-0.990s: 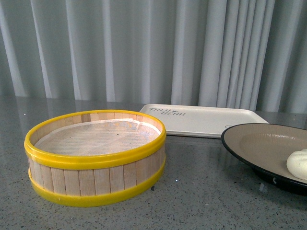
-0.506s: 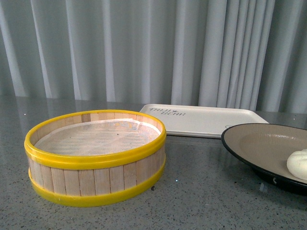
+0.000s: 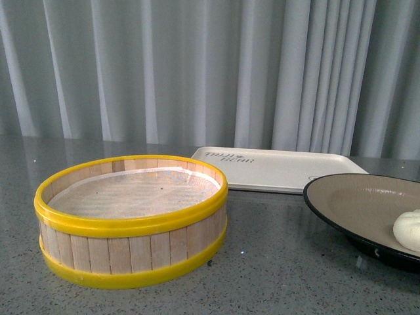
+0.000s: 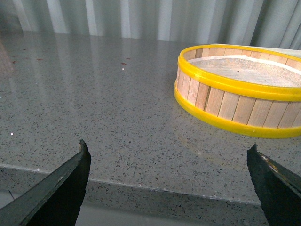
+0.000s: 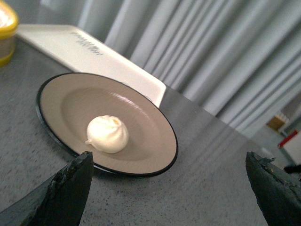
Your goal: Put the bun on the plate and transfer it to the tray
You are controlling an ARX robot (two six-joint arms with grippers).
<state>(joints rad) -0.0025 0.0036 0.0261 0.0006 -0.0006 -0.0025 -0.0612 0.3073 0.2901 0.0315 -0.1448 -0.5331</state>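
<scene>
The white bun [image 5: 108,133] lies inside the beige plate [image 5: 61,101] with a black rim. In the front view the bun [image 3: 407,230] shows at the right edge on the plate [image 3: 354,197]. The cream tray [image 3: 275,167] lies behind the plate on the table; it also shows in the right wrist view [image 5: 70,44]. My right gripper [image 5: 168,162] is open and empty, near the plate's rim, apart from it. My left gripper [image 4: 168,150] is open and empty over the table's front edge. Neither arm shows in the front view.
A round wooden steamer basket [image 3: 131,220] with yellow bands stands at the front left, with white liner paper inside; it shows in the left wrist view [image 4: 240,92] too. Grey speckled tabletop [image 3: 275,275]. Grey curtain [image 3: 197,65] behind.
The front view has shifted slightly: basket, plate and bun sit a little lower in the picture. Nothing on the table has moved.
</scene>
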